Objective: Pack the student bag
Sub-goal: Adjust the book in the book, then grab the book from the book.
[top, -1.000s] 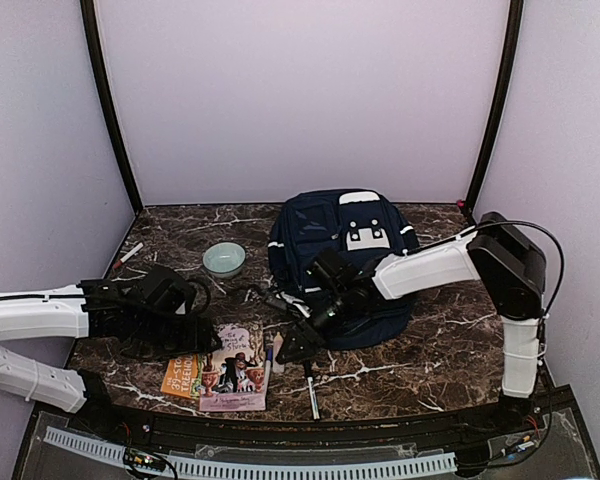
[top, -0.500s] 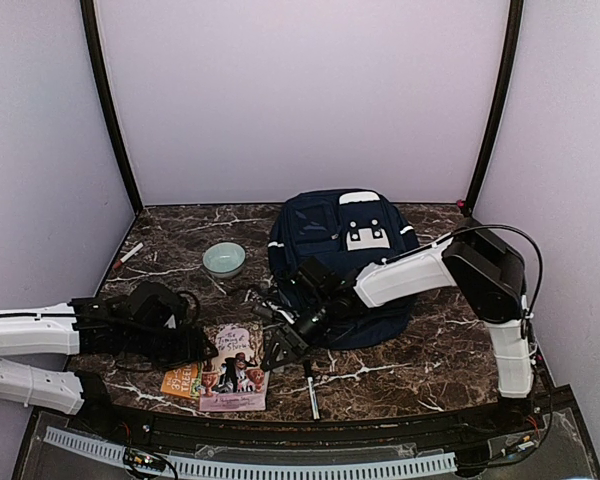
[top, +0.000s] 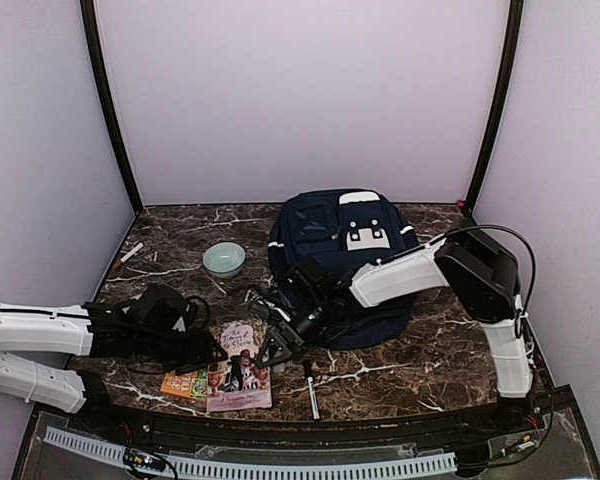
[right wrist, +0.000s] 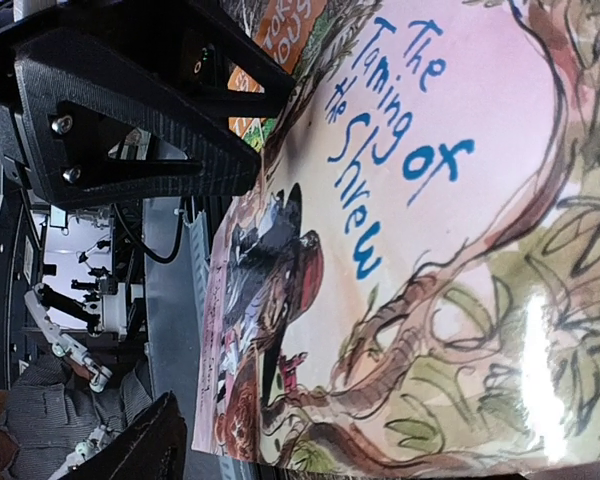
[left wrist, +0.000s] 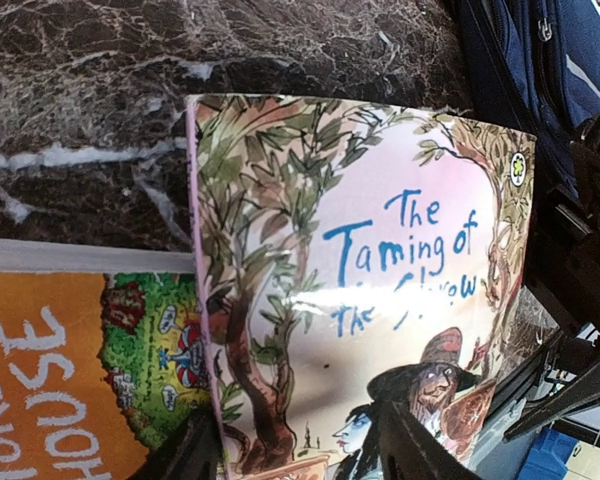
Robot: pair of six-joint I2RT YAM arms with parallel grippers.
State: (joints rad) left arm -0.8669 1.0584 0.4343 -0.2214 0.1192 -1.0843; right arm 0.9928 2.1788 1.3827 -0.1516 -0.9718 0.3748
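Observation:
The navy student bag (top: 340,255) stands at the back centre, its fabric showing top right in the left wrist view (left wrist: 540,60). In front of it a pink book, "The Taming of the Shrew" (top: 238,372), lies partly over an orange book (top: 184,382). My left gripper (top: 206,354) is open at the pink book's left edge, one finger (left wrist: 185,452) beside the spine and the other (left wrist: 412,448) over the cover. My right gripper (top: 276,347) is at the book's right edge, open. One of its fingers (right wrist: 140,450) shows beyond the cover (right wrist: 430,230), the other is hidden by the book.
A pale green bowl (top: 224,259) sits left of the bag. A white pen (top: 311,388) lies near the front edge, right of the books, and a white marker (top: 128,254) lies at the far left. Black cables trail between the bowl and the bag.
My left gripper slid right to the pink book's left edge and its jaws narrowed. The right gripper came down and left onto the book's right edge. The book turned slightly.

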